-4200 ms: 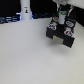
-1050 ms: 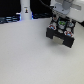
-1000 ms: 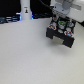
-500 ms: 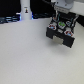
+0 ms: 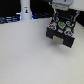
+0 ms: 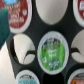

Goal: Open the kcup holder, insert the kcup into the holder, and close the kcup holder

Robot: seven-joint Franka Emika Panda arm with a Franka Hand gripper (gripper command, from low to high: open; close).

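In the wrist view we can make out a teal finger pad at the left edge, and in the exterior view the gripper (image 5: 60, 19) is over the black box, so we can tell that the fingers are open and not holding anything.

The wrist view alone gives us the inside of the kcup holder (image 6: 35, 31): rows of round slots in a black frame. The kcup (image 6: 52, 50), with its bright green top, sits in a slot at the middle of that frame. Beside it, another slot holds a red-topped pod (image 6: 16, 13), and several neighbouring slots show only pale round hollows.

The exterior view alone gives us the setting: the kcup holder (image 5: 61, 34) stands on the white tabletop (image 5: 30, 55), a speck of green on its top under the gripper. Well apart from the holder, toward the exterior view's left, stands the white base of a robot arm.
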